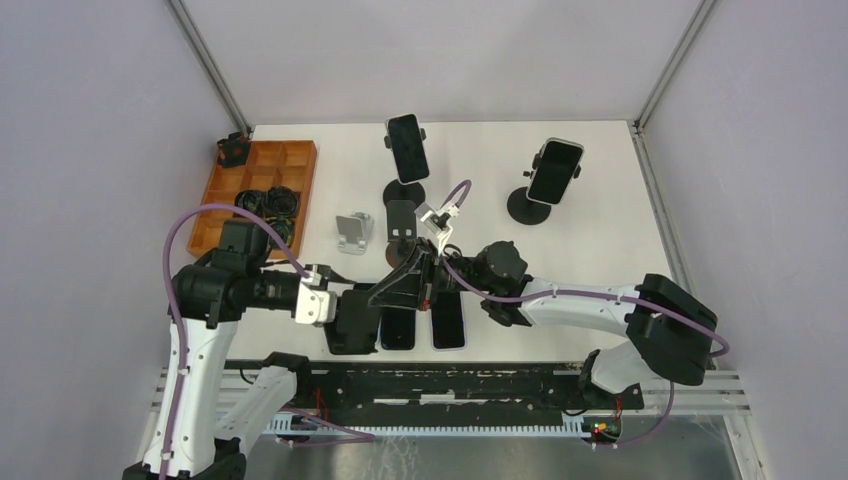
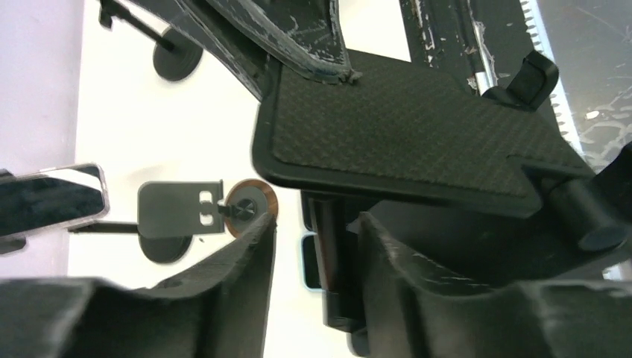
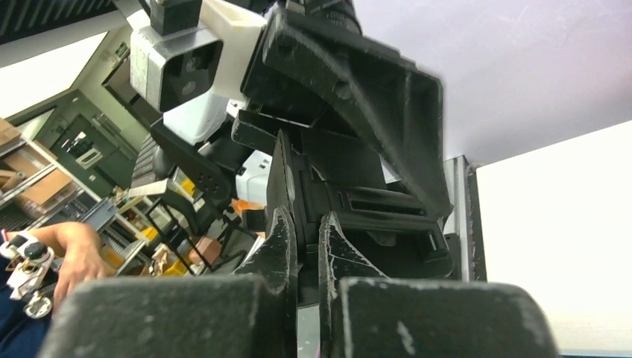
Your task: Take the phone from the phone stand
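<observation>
A black phone stand hangs between my two grippers at the table's front middle. Its textured cradle plate (image 2: 402, 134) carries no phone. My right gripper (image 1: 400, 280) is shut on the plate's edge; its fingertips (image 3: 279, 239) pinch a thin black edge in the right wrist view. My left gripper (image 2: 317, 224) straddles the stand's black post (image 2: 332, 253), with one finger against it and a gap on the other side. Three phones (image 1: 397, 328) (image 1: 450, 322) lie flat on the table under the grippers. Two more phones stand in stands at the back (image 1: 407, 147) (image 1: 555, 170).
A wooden tray (image 1: 225, 185) with cables sits at the back left. A small silver stand (image 1: 353, 232) and an empty black stand (image 1: 401, 215) stand mid-table. The black rail (image 1: 450, 385) runs along the near edge.
</observation>
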You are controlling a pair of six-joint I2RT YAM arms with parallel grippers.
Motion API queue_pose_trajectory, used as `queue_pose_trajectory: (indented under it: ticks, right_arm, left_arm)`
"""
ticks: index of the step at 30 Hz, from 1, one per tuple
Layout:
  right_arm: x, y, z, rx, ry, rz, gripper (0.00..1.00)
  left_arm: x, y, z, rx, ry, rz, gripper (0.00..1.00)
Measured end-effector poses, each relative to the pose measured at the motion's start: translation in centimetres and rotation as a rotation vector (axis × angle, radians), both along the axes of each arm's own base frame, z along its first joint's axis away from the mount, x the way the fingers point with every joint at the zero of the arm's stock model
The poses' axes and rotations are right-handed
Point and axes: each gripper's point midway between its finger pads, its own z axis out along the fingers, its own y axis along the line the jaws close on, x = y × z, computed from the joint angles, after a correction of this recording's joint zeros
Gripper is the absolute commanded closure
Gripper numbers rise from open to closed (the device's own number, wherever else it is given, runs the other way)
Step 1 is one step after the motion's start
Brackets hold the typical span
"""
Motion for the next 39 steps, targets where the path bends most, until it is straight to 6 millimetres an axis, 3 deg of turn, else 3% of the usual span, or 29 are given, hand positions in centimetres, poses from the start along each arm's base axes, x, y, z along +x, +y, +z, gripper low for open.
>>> queue_pose_trajectory:
  ticks: [3, 6, 10, 16, 18, 19, 20, 24, 28, 39]
  right_arm:
    - [-0.1, -0.1, -0.2, -0.012, 0.000, 0.007, 1.00]
    - [0.4, -0.9, -0.5, -0.029, -0.003, 0.003, 1.00]
    - [3.7, -4.2, -2.6, -0.098, -0.032, -0.089, 1.00]
    - [11.9, -9.2, -6.6, -0.297, -0.166, -0.371, 1.00]
    - [13.5, -10.0, -8.7, -0.388, -0.199, -0.415, 1.00]
    - [14.9, -10.5, -10.9, -0.473, -0.216, -0.431, 1.00]
    - [15.0, -10.5, -11.1, -0.482, -0.218, -0.432, 1.00]
    - [18.3, -11.5, -16.0, -0.638, -0.217, -0.442, 1.00]
    - [20.9, -12.7, -19.3, -0.731, -0.207, -0.453, 1.00]
    - [24.6, -13.2, -20.4, -0.702, -0.321, -0.427, 0.99]
  left_arm:
    - [0.2, -0.2, 0.3, -0.013, -0.019, -0.010, 0.19]
    - [0.4, -0.3, 0.4, -0.015, -0.030, -0.011, 0.11]
    - [0.7, -0.3, 0.5, -0.014, -0.048, -0.010, 0.01]
    - [0.8, 0.0, 0.3, 0.004, -0.048, 0.002, 0.00]
    - [0.8, 0.0, 0.3, 0.002, -0.039, 0.009, 0.00]
    - [0.8, 0.0, 0.3, 0.001, -0.031, 0.014, 0.00]
    - [0.8, 0.0, 0.3, -0.001, -0.022, 0.020, 0.00]
    - [0.9, 0.0, 0.4, -0.006, -0.010, 0.037, 0.00]
    - [0.8, 0.3, 0.4, 0.004, -0.020, 0.056, 0.00]
    - [0.7, 0.4, 0.2, 0.004, -0.022, 0.067, 0.00]
